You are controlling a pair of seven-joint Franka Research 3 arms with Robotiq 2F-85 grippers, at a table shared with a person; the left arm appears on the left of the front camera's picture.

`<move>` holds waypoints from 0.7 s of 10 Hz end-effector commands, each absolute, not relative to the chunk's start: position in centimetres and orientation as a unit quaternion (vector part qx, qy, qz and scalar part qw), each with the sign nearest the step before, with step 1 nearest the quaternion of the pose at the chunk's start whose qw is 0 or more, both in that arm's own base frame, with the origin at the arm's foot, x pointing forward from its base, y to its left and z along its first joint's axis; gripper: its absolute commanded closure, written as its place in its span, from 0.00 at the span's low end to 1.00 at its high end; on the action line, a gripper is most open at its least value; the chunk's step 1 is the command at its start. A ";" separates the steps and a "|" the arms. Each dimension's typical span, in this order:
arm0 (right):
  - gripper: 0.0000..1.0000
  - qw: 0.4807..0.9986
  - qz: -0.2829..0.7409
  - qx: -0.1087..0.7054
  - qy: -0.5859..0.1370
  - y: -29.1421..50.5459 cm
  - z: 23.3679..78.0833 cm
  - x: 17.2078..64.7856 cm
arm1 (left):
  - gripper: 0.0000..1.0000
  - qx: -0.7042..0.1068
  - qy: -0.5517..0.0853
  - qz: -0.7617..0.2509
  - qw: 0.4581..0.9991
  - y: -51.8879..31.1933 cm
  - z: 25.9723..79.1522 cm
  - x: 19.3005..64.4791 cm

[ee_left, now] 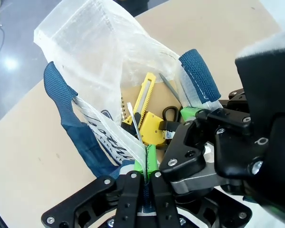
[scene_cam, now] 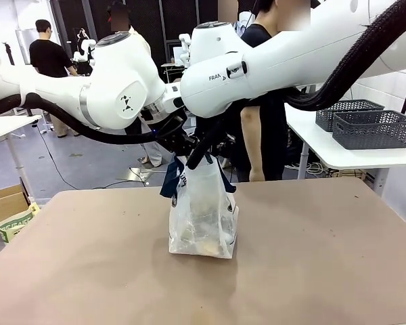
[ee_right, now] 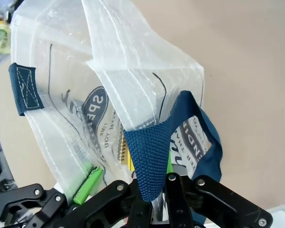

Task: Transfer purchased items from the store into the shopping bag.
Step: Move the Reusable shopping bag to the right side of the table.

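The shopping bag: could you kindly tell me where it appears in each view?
Front view: shopping bag at picture centre, upright.
Left wrist view: shopping bag from upper left to centre, mouth open.
Right wrist view: shopping bag from top left to centre.
Shared landmark: navy strap handle.

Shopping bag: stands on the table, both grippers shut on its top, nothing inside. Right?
Not empty: the left wrist view shows a yellow utility knife inside the shopping bag. The left gripper and right gripper do pinch its top.

Backed by a dark wall [scene_cam: 149,20], over a grey floor [scene_cam: 88,162]; white side table [scene_cam: 365,159] at right, cardboard box [scene_cam: 3,200] at left.
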State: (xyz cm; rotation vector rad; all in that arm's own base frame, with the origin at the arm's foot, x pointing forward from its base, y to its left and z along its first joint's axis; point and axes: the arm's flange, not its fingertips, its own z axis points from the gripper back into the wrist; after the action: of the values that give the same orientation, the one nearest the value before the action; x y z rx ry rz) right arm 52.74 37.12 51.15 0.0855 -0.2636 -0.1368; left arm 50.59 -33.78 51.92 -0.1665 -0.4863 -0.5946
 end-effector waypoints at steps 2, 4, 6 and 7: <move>1.00 0.988 -0.056 0.066 -0.126 37.0 50.8 52.8 | 1.00 -0.083 -0.240 -0.291 0.922 -33.8 51.9 50.2; 1.00 0.988 -0.050 0.089 -0.119 36.7 50.8 52.8 | 0.71 -0.091 -0.236 -0.288 0.924 -33.7 52.1 49.9; 1.00 0.987 -0.051 0.089 -0.121 36.6 51.1 52.7 | 0.32 -0.098 -0.237 -0.290 0.922 -33.6 52.7 49.6; 1.00 0.987 -0.050 0.091 -0.121 36.5 51.2 52.7 | 0.12 -0.110 -0.233 -0.294 0.921 -33.5 53.0 49.4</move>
State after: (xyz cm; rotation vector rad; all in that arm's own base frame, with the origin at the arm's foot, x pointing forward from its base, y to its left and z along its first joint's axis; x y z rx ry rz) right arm 53.19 36.85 51.39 0.1516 -0.2418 -0.1195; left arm 50.05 -34.16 52.48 -0.1852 -0.4887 -0.5913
